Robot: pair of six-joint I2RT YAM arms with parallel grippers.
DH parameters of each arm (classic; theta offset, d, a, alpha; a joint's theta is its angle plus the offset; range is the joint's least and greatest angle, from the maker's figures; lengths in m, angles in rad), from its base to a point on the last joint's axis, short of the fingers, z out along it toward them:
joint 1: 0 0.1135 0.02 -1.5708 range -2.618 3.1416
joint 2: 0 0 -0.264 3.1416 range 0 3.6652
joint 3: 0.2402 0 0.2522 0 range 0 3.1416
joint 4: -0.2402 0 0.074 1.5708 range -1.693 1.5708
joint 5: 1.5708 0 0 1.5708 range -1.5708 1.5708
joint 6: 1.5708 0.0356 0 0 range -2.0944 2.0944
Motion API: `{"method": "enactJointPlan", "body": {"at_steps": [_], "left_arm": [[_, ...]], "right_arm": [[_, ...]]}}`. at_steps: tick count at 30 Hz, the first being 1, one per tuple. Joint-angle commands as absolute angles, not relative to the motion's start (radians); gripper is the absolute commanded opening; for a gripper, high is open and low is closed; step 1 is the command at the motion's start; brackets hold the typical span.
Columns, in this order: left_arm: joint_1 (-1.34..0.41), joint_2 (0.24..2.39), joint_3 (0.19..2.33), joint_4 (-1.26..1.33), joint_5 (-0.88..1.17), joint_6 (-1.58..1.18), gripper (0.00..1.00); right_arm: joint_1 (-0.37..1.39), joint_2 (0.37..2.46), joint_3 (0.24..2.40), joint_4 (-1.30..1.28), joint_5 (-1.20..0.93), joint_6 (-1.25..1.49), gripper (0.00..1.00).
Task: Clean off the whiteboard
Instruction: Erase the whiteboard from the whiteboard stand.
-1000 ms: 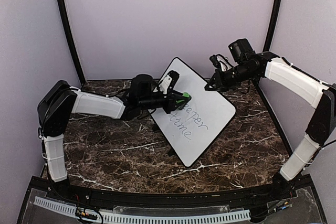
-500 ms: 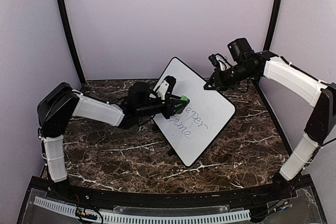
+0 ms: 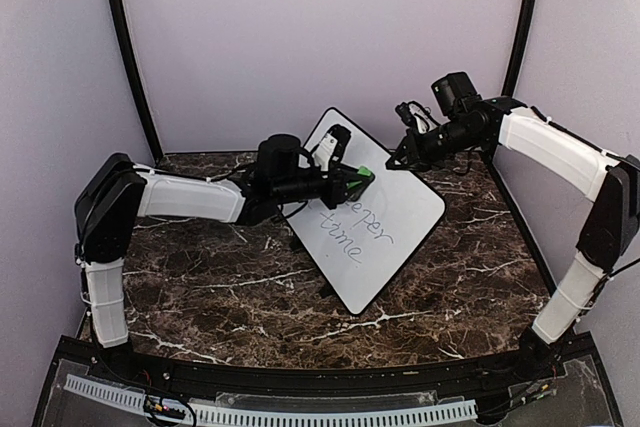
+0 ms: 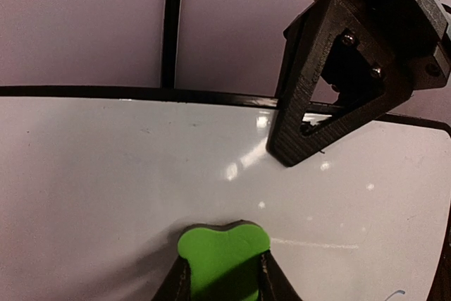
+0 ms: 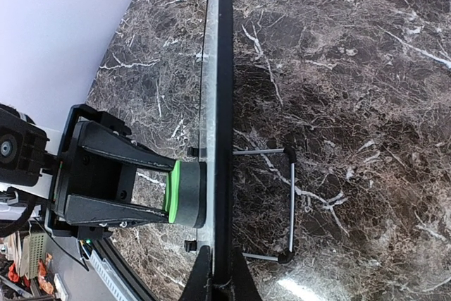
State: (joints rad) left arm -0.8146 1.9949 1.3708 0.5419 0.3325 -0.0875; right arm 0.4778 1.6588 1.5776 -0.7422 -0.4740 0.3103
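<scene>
Left jaws pressed tight on a green eraser [image 3: 364, 175], its pad flat against the whiteboard [image 3: 378, 272]. Right jaws pinched shut on the board's black top edge, just beside the eraser, steadying it. In the right wrist view they straddle the frame [image 5: 224, 103], seen edge-on. Board stands tilted on its wire stand [image 5: 289, 202] on the dark marble surface [image 3: 200, 277], between the two sets of jaws. The patch around the left jaws and up toward the right jaws reads clean white in the left wrist view, bar one faint streak just past the eraser. Below the left jaws, toward the near side, are two lines of dark handwriting [image 3: 358, 231], legible as "eeper" and "time". Judgement: top portion wiped, and the first line may have lost a letter or so. Bulk of the words not yet erased, so the task is early to midway. Board corner farthest below the jaws, past the writing, is bare.
</scene>
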Motion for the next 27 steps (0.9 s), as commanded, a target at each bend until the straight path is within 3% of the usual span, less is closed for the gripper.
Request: {"method": "enactJointPlan", "body": {"at_steps": [1, 8, 21, 27], "left_arm": [[-0.854, 2.004, 1.28, 0.431, 0.348, -0.099, 0.0], [-0.866, 1.949, 1.169, 0.417, 0.317, -0.106, 0.0], [-0.881, 1.993, 1.413, 0.26, 0.312, -0.081, 0.0], [-0.908, 1.946, 1.237, 0.394, 0.287, -0.096, 0.0]], "right_arm": [[0.549, 1.683, 1.58, -0.753, -0.555, 0.201, 0.0], [0.549, 1.644, 1.566, -0.751, -0.538, 0.205, 0.0], [0.549, 1.618, 1.55, -0.728, -0.558, 0.216, 0.0], [0.548, 1.618, 1.579, -0.742, -0.535, 0.216, 0.0]]}}
